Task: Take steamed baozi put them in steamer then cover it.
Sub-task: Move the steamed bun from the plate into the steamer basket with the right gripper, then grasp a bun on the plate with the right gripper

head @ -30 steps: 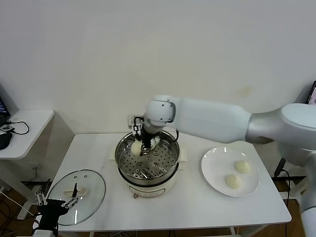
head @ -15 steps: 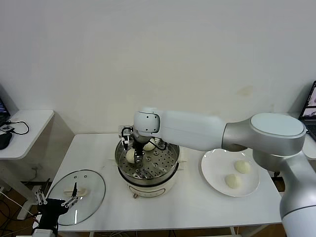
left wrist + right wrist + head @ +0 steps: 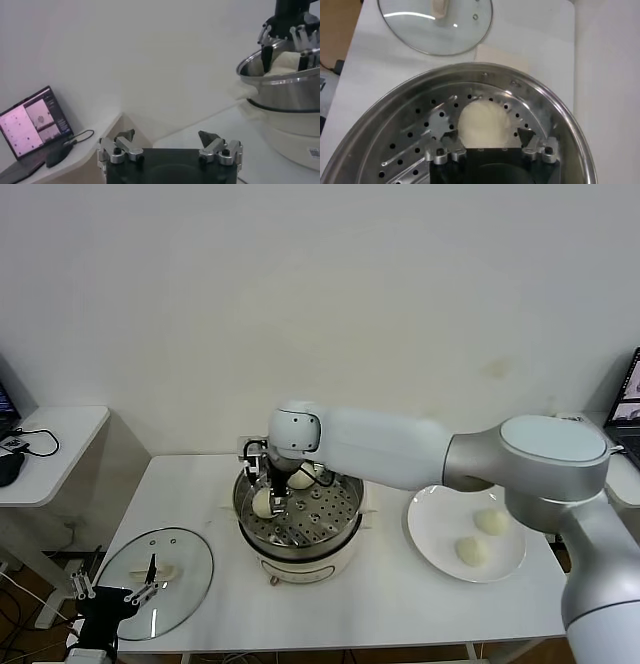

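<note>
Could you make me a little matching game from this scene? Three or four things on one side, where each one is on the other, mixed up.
Things:
1. glass lid
2. white plate
3. right gripper
4. left gripper

Places:
A. inside the steamer, around a baozi
B. flat on the table's left front corner
C. right of the steamer, with two buns on it
D. low by the table's left front edge, open and empty

Pairs: 1-B, 2-C, 3-A, 4-D
</note>
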Tool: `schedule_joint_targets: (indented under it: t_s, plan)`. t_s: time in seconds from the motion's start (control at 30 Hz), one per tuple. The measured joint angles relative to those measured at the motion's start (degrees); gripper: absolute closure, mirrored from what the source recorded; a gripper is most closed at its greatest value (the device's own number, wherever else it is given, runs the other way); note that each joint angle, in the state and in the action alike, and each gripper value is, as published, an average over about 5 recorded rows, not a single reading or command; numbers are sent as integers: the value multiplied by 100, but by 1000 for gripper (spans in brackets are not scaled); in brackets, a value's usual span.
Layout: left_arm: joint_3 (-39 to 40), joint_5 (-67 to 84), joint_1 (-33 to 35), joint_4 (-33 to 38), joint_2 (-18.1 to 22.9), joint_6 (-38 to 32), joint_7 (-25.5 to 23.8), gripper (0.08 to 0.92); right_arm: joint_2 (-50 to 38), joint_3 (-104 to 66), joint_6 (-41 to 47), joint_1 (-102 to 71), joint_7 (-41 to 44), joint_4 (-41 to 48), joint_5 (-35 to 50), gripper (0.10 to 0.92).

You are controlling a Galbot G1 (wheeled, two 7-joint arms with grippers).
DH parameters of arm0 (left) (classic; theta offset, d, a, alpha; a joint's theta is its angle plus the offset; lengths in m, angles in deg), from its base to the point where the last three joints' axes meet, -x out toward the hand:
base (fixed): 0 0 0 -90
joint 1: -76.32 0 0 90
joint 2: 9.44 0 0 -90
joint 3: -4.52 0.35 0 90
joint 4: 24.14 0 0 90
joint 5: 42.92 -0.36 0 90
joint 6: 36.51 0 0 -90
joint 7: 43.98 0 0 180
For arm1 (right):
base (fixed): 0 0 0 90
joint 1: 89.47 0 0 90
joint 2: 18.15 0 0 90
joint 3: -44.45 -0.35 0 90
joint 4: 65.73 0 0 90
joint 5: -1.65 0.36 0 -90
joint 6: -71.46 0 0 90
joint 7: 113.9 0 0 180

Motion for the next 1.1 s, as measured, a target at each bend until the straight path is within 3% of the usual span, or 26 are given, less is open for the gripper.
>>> schedule_joint_targets:
  t_s: [0.3,0.67,1.1]
  plan:
    - [43,3,-10,14,-62,-1,-2,177,-946,126,-517,701,737,-637,-366,203]
    - [141,-28,-36,-95,-174,-5,-2,177,-3014,477,-1232,1256,1446,-1886,-1002,203]
    - [140,-37,-30,-178,-216,-8,-3,177,-5153,-86,-1865,210,1625,-2579,-2249,203]
